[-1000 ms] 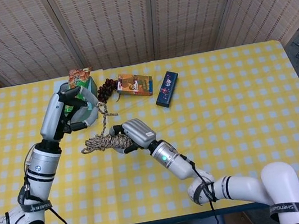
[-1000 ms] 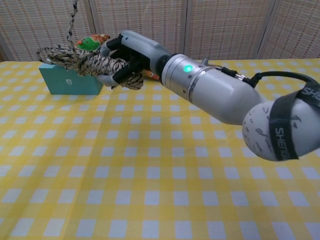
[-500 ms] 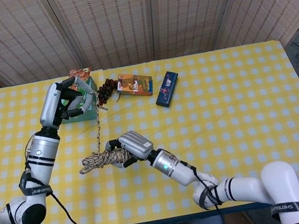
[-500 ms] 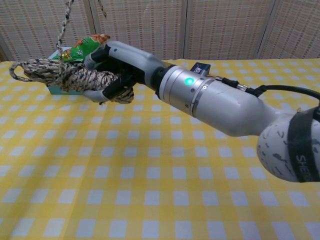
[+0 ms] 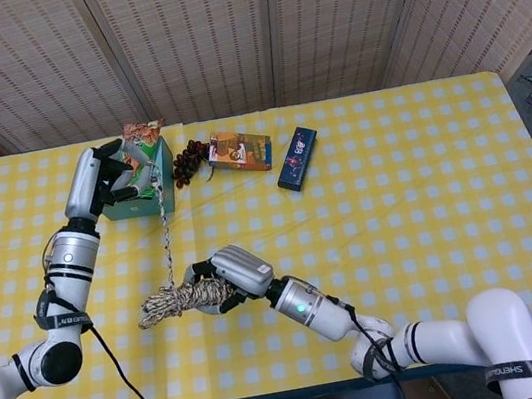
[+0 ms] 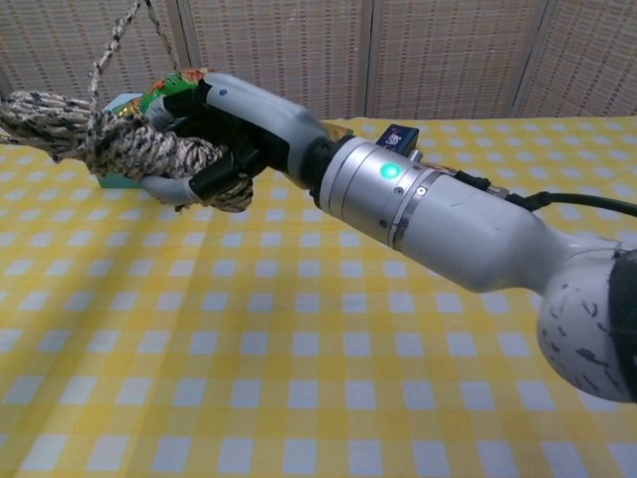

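Rope bundle [image 5: 183, 299]: gripped in right hand [image 5: 230, 276] above table [image 5: 426, 184], long axis left-right; one strand runs up and away to left hand [image 5: 109, 180], which pinches its end beside teal box [image 5: 164, 180].

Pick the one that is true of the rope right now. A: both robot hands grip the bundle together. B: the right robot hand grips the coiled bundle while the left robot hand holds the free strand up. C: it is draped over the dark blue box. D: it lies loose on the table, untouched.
B: the right robot hand is wrapped around the coiled rope, and one strand runs up to the left robot hand.
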Available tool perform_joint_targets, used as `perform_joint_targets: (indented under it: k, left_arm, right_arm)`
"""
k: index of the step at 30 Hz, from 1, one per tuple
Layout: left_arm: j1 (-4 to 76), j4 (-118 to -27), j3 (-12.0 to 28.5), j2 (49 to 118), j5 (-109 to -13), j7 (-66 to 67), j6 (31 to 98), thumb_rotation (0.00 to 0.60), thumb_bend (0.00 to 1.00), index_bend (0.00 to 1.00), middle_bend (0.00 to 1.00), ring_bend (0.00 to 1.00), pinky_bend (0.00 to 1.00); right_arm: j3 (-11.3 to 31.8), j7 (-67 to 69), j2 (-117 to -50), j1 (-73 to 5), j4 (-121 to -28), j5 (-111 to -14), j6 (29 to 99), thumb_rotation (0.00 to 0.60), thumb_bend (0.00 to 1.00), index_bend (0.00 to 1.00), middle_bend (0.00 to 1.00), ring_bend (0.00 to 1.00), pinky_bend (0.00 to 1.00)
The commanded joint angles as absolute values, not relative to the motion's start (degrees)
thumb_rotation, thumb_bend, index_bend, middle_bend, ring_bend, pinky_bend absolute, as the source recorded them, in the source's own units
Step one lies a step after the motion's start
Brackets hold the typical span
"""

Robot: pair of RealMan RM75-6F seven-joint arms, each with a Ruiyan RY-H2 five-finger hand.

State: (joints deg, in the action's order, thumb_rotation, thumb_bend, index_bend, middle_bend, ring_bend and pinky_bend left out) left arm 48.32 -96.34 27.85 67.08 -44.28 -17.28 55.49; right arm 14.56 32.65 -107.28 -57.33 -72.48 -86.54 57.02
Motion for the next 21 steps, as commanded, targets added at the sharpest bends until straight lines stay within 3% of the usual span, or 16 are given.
perform_joint_targets:
  k: [1,21]
  left_arm:
    - [48.57,-94.78,26.81,67.7,-42.61,-14.94,55.02,0.6,0.42,0.67,1.0,0.93,1.0]
    - [45.8,-91.46,21.8,67.16,-38.24,-5.98,52.92,0.6,0.42,0.67,1.0,0.93,1.0]
  right_arm:
    - [14.26,34.4,-106.85,-56.73,-73.49,-87.87,59.01,0.6,0.31,0.9,0.74,0.62,0.65]
    - [17.96,40.31,-107.61,-52.63,-75.89,-89.45,73.72,0.6,0.3,0.9,0.74,0.62,0.65]
